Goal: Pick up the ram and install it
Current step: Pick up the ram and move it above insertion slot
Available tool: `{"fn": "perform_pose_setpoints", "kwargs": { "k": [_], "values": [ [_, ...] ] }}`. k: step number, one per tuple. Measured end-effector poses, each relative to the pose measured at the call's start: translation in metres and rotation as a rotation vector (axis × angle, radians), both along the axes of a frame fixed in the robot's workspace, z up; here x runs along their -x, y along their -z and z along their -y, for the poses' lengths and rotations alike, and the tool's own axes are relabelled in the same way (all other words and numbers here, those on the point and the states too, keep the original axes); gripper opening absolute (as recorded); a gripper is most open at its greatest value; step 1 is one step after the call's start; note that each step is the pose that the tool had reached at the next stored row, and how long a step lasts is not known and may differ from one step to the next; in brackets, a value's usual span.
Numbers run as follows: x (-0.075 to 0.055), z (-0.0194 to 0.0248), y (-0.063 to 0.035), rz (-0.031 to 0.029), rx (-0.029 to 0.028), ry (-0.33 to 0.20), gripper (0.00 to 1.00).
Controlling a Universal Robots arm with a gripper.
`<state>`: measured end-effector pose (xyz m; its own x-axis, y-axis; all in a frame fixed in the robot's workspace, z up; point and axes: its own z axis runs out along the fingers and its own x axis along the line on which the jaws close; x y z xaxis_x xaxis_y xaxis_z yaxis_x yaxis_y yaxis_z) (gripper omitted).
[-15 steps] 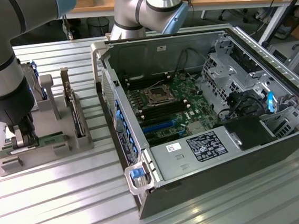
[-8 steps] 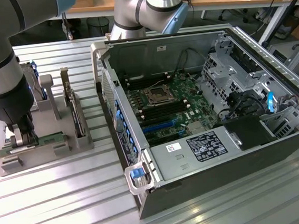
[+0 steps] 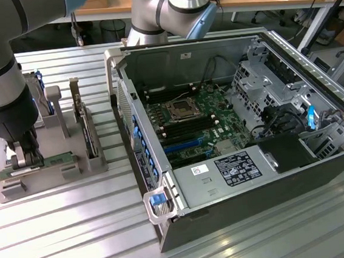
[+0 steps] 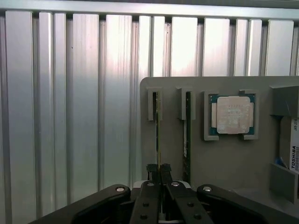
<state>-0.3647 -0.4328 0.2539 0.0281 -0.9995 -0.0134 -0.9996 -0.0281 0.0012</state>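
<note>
Wrist view: claw [image 4: 159, 168] on ram [image 4: 158, 130] edge

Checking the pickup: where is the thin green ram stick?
The ram hangs just above the grey holder tray at the exterior view's left, clamped in the gripper, beside a second green stick.

— Where's the gripper [image 3: 27, 156]?
— At the exterior view's left, low over the grey holder [image 3: 69, 172], fingers closed on the ram [image 3: 56, 159] just above its front slot.
— And the computer case [image 3: 241, 214]?
— Beside the holder, lying open, with its motherboard [image 3: 195, 117] exposed.
</note>
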Motion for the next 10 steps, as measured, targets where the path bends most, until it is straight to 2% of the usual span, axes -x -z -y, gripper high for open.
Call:
{"fn": "perform_pose_setpoints", "kwargs": {
  "k": [10],
  "values": [
    [0.0000, 0.0000, -0.0050, 0.0000, 0.0000, 0.000, 0.12]
  ]
}}
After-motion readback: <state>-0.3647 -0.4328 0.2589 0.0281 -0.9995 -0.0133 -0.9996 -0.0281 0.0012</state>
